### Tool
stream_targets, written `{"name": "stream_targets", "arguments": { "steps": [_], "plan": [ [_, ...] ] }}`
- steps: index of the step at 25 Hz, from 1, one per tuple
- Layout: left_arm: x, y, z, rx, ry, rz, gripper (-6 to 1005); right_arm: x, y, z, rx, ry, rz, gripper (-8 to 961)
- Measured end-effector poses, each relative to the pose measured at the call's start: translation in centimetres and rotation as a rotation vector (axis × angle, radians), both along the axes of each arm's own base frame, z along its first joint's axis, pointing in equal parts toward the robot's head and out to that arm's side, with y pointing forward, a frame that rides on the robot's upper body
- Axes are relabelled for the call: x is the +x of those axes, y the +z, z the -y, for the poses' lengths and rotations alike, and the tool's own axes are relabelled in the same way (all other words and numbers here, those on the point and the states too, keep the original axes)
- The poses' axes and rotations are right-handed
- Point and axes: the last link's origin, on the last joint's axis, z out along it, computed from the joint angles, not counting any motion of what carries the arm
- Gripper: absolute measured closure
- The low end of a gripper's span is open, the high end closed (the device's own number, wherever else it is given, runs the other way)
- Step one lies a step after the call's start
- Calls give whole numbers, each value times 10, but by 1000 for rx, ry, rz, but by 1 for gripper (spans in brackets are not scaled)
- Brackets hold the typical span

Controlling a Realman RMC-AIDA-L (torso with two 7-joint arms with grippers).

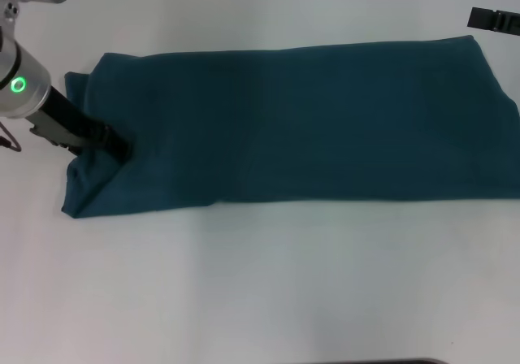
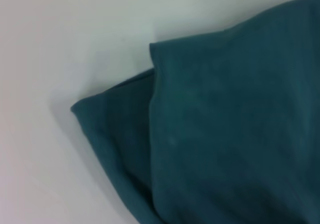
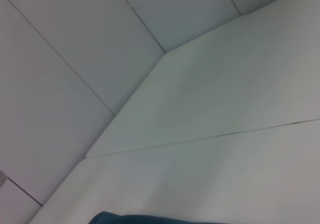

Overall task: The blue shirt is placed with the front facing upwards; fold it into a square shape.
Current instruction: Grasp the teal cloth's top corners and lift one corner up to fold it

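Left gripper [image 1: 118,146] at frame left, fingers' state untellable, on the dark teal-blue cotton shirt [image 1: 309,120]; carry that end squarely over, edges aligned.

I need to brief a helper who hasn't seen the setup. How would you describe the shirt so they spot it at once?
On the white table, a long dark teal band of cloth stretches across it: the blue shirt, folded lengthwise. Its left end bunches where the left claw presses in; the right claw hangs beyond its far right corner. No lettering shows.
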Motion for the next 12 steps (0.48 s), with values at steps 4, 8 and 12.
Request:
{"name": "stream_targets", "arguments": {
  "steps": [4,8,12],
  "plan": [
    [3,-2,0,-5,-7,2,234,0,0,0,0,0,0,285],
    [4,-2,-1,-5,-12,-2,235,0,0,0,0,0,0,285],
    [5,-2,-3,3,-19,-2,235,-1,1,-1,1,3,1,285]
  ]
}}
